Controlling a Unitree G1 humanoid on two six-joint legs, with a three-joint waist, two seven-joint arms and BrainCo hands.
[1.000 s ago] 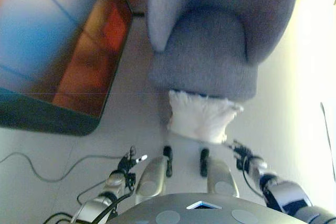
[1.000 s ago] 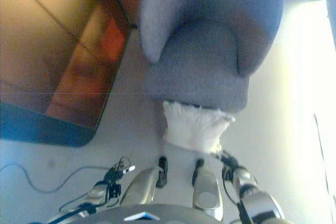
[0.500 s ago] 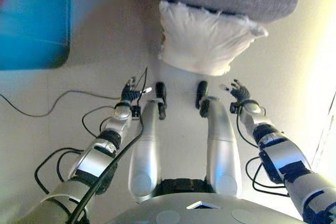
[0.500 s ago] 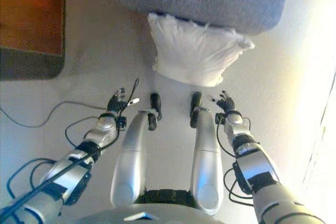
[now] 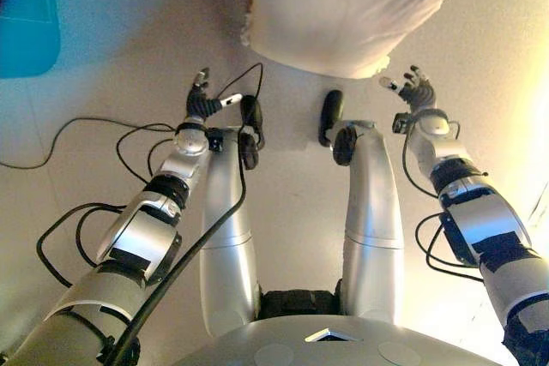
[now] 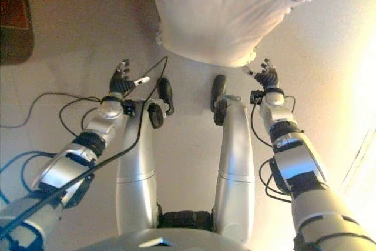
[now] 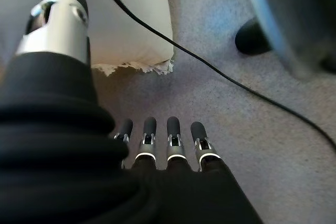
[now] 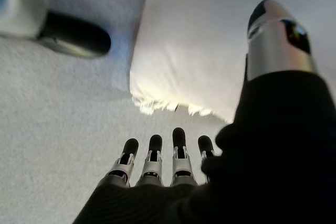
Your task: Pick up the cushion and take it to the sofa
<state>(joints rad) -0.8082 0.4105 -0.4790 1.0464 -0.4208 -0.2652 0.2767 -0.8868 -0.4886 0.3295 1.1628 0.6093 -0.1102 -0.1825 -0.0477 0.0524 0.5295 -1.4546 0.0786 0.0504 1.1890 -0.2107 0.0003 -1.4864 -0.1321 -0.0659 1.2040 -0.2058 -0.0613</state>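
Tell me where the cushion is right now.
The white cushion lies on the floor at the top of both eye views, ahead of and between the open left hand and right hand, neither touching it.

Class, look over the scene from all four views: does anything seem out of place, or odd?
The white, fringed fabric cushion is out of place: it lies on the pale floor just ahead of both open robot hands, left and right, neither touching it. Nothing looks spilled or damaged.
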